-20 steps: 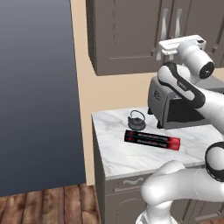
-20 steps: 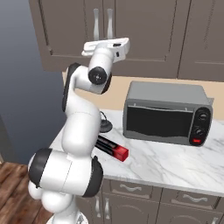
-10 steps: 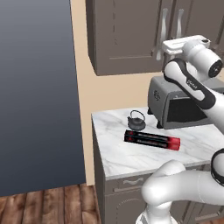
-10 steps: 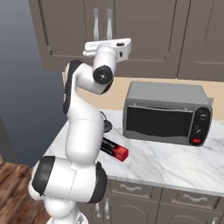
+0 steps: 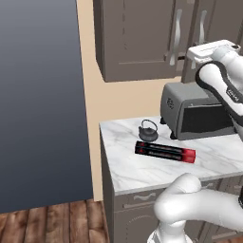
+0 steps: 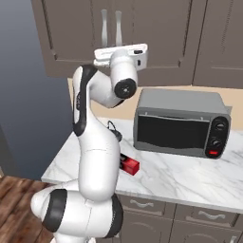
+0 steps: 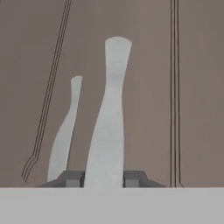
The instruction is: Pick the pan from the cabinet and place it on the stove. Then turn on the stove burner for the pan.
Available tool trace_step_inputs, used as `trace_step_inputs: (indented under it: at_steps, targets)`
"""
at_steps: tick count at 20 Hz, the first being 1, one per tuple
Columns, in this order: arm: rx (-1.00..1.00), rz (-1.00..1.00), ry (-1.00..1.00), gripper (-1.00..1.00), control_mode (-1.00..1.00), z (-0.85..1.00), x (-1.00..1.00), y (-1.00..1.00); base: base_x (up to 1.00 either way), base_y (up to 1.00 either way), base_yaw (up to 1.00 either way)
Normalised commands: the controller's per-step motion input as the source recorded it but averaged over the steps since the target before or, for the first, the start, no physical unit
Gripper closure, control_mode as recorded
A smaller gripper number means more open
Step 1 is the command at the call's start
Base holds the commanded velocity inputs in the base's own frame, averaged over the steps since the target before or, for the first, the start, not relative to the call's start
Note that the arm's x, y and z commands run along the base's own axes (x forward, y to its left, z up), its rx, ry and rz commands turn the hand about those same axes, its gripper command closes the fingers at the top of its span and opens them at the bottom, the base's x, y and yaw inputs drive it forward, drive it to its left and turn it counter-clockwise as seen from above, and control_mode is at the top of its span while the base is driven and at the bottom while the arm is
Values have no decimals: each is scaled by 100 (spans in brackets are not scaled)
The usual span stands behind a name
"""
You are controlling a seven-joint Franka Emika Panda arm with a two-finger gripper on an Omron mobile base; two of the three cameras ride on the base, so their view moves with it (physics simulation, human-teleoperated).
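Note:
The dark grey-brown wall cabinet point(image 5: 137, 38) hangs above the counter with its right door partly open, but the pan is still hidden. My gripper point(image 7: 103, 179) is raised to the doors, and its fingers point(image 7: 72, 178) press against both sides of one long curved silver handle point(image 7: 107, 118), shut on it. The neighbouring door's handle point(image 7: 65, 135) stands just beside it. In the left base view the gripper point(image 5: 187, 57) meets the lower end of the right handle point(image 5: 176, 31). The white hand point(image 6: 121, 50) sits below the handles point(image 6: 117, 26) in the right base view. The stove is out of view.
On the marble counter point(image 5: 128, 171) stand a small black teapot point(image 5: 148, 131), a black and red box point(image 5: 165, 151) and a grey toaster oven point(image 6: 179, 122). A tall dark fridge panel point(image 5: 38, 104) rises at the left. More cabinet doors point(image 6: 218, 42) continue to the right.
The arm has pulled the hand back, drawing the right cabinet door partly open by its handle. Nothing on the counter has moved.

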Motion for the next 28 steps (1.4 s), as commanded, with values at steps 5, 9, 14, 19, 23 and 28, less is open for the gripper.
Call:
trace_step_inputs:
  at_steps: [5, 9, 14, 19, 23, 28]
  targets:
    - [0, 8, 0, 100, -100, 2, -45, -42, 0, 0, 0]
    - [0, 7, 0, 100, -100, 6, -37, -53, 0, 0, 0]
    - [0, 7, 0, 100, -100, 4, -31, -61, 0, 0, 0]
    - [0, 6, 0, 100, -100, 0, -22, -70, 0, 0, 0]
    - [0, 4, 1, -100, -100, -3, -14, -59, 0, 0, 0]
    - [0, 0, -3, -100, -100, -4, -25, -1, 0, 0, 0]
